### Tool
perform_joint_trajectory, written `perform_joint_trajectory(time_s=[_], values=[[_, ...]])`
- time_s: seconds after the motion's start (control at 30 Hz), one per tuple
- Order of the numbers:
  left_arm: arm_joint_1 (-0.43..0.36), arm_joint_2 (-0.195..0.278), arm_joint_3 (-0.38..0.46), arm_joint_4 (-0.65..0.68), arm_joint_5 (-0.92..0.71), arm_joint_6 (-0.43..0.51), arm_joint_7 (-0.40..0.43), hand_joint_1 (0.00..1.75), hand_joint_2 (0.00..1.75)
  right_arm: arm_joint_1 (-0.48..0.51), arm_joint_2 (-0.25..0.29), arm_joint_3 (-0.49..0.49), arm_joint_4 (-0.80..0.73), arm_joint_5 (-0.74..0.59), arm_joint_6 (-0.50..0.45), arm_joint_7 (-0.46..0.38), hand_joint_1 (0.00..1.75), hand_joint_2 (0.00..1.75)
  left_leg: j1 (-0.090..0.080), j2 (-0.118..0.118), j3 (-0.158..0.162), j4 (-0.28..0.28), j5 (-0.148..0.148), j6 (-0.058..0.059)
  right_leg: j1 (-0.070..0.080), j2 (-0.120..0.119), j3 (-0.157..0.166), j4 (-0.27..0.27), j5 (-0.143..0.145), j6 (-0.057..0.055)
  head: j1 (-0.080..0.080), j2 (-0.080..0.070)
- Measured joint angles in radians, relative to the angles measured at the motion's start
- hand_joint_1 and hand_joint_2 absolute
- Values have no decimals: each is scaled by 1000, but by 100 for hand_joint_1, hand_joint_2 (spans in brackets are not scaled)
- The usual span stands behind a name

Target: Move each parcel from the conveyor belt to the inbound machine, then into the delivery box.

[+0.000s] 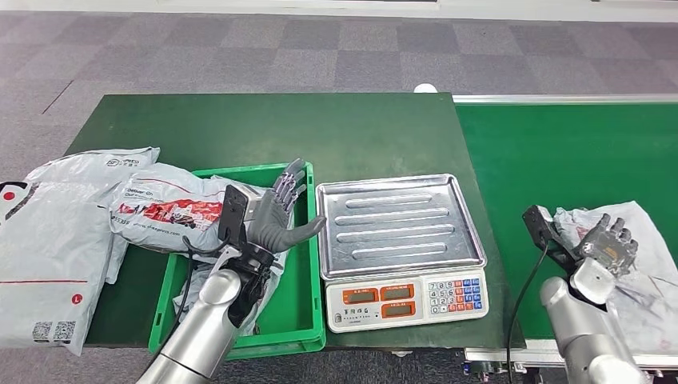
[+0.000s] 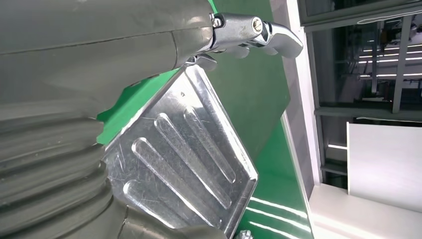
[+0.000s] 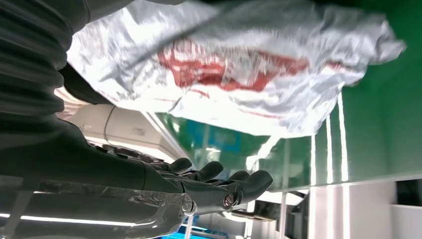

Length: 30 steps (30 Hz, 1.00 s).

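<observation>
parcel (image 1: 640,248) | cut by edge | print (image 3: 224,74) blurred

Dark green bench (image 1: 240,128) occupies the centre and left of the frame. Directly on it: 1 green crate (image 1: 300,320) at lower centre-left, 1 weighing scale (image 1: 404,300) with a steel tray just right of the crate, and 1 large white parcel bag (image 1: 48,240) at lower left overhanging the bench edge. Brighter green conveyor belt (image 1: 560,152) adjoins at right, carrying 1 crumpled white parcel (image 1: 640,220) at lower right.
</observation>
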Motion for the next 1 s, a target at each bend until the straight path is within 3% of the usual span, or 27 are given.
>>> perform_joint_trajectory(time_s=[0.17,0.47,0.73,1.0], values=[[-1,1,0,0,4,3,-3,0,175,-46,-35,0,77,10,-14,18,0,175,0,-1,0,0,0,0,0,-1,0,0,0,0,0,0],[-1,6,22,0,13,18,-9,0,175,-27,-61,0,111,-2,-94,-2,0,175,0,-1,0,0,0,0,0,-1,0,0,0,0,0,0],[0,12,27,-2,14,18,-10,0,175,43,-93,-5,104,-30,-76,-8,0,175,0,0,0,0,-1,0,0,0,0,0,0,0,0,0],[24,21,42,-32,15,20,-10,0,175,93,-86,-28,44,-59,-22,-80,0,175,0,0,0,0,-1,0,0,0,0,0,0,0,0,0]])
